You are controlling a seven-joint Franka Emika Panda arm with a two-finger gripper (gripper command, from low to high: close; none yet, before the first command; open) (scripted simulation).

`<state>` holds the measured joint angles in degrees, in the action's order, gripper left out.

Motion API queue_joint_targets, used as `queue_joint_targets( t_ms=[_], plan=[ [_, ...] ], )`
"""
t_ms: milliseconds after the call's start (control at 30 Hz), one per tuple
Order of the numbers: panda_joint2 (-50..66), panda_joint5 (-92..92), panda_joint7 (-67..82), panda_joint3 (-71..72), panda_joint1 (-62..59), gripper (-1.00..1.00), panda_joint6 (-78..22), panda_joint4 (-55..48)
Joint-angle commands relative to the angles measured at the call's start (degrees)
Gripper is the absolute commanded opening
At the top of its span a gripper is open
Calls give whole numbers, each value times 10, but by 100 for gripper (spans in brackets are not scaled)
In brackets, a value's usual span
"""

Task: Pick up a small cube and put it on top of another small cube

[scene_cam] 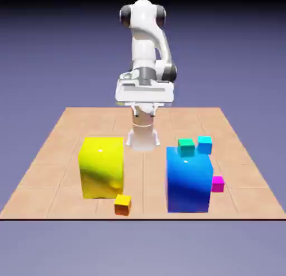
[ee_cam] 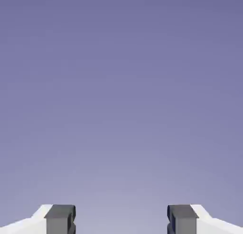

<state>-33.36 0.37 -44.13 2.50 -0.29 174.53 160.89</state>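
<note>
My pincer (ee_cam: 121, 219) is spread with nothing between its fingertips (ee_cam: 60, 218); the hand view shows only the plain backdrop, so it is aimed away from the desk (scene_cam: 56, 157) and nowhere near any cube. In the exterior view the hand hangs high by the arm's base, well apart from everything below. I judge the task not yet begun: no approach, no grasp, no stacking. The pink cube (scene_cam: 218, 183) sits on the desk touching or just beside the big blue cube (scene_cam: 189, 180), on that block's right in the exterior view. The orange cube (scene_cam: 122, 204) rests near the desk's front edge, just by the lower corner of the big yellow cube (scene_cam: 101, 167), its top bare. A teal cube (scene_cam: 186, 147) and a cyan cube (scene_cam: 204, 144) lie on top of the blue one. All remains: descend to the pink cube, pinch it, lift it, carry it past the blue block and set it on the orange one.
</note>
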Motion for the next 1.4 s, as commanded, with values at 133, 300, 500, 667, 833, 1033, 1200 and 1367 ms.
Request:
queue_joint_targets(
  t_ms=[133,300,500,667,833,1033,1200,1367],
  plan=[
    [-29,15,-69,104,-41,0,22,-4],
    [-58,31,-139,208,-81,0,43,-9],
    [-92,49,-222,332,-130,0,69,-14],
    [-121,65,-291,436,-171,0,90,-19],
    [-150,80,-360,540,-212,0,112,-23],
    [-185,99,-444,664,-260,0,138,-28],
    [-214,114,-513,768,-301,0,159,-33],
    [-243,130,-582,872,-342,0,181,-37]
  ],
)
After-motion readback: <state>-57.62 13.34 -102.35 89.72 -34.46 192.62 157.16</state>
